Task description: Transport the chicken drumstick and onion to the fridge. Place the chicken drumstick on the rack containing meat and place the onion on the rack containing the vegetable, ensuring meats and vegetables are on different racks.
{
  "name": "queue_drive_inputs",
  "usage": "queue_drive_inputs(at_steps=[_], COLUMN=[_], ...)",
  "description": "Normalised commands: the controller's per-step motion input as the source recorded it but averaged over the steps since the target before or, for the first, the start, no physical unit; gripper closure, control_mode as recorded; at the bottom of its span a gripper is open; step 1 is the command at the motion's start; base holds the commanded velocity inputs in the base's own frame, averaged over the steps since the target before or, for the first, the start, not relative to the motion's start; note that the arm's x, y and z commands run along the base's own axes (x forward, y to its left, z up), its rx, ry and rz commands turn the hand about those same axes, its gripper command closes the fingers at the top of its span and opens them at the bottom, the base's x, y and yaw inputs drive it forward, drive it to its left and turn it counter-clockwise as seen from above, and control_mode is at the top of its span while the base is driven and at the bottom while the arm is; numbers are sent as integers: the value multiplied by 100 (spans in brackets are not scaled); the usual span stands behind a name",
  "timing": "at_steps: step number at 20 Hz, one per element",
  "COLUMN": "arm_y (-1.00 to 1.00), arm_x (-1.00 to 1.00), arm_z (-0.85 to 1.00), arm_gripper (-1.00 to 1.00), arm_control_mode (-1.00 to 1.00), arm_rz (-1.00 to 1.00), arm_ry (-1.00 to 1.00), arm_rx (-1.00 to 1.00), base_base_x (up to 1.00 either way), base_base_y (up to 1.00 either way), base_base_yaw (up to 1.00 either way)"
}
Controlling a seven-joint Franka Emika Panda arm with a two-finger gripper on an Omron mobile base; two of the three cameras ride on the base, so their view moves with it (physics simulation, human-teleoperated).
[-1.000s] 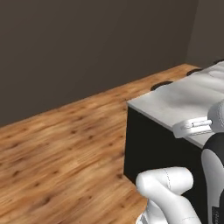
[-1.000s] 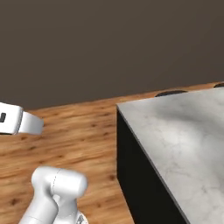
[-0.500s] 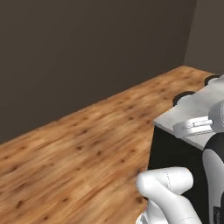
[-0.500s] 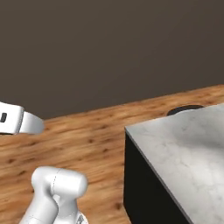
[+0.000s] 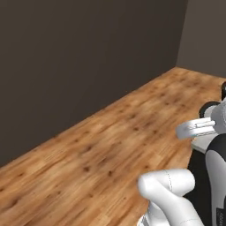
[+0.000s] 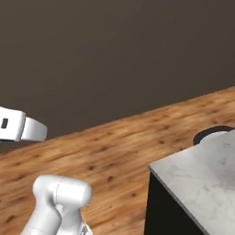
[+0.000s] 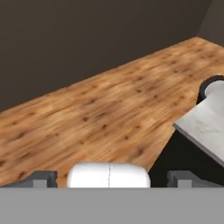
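gripper (image 7: 109, 177) tips wide apart, nothing between, marble counter (image 6: 202, 179) corner at right, open wood floor (image 5: 110, 145) ahead

Wooden floor (image 5: 110, 141) below dark wall (image 6: 114, 59) — marble counter (image 6: 202, 174) at right, dark sides.

A wall (image 6: 114, 55) stands at the back, with the floor (image 5: 110, 150) running from its foot toward the robot. The desk (image 6: 202, 179) sits on the floor at the right, its near corner pointing toward the wall.
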Motion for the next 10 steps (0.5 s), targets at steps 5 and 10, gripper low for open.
queue_drive_inputs(at_steps=[5,10], arm_y=[0,0], arm_x=[0,0], arm_z=[0,0], arm_gripper=[-100,-100], arm_control_mode=[100,100], arm_rz=[0,0], arm_ry=[0,0], arm_rx=[0,0], base_base_x=[100,100], base_base_y=[100,100], base_base_yaw=[-34,-42])
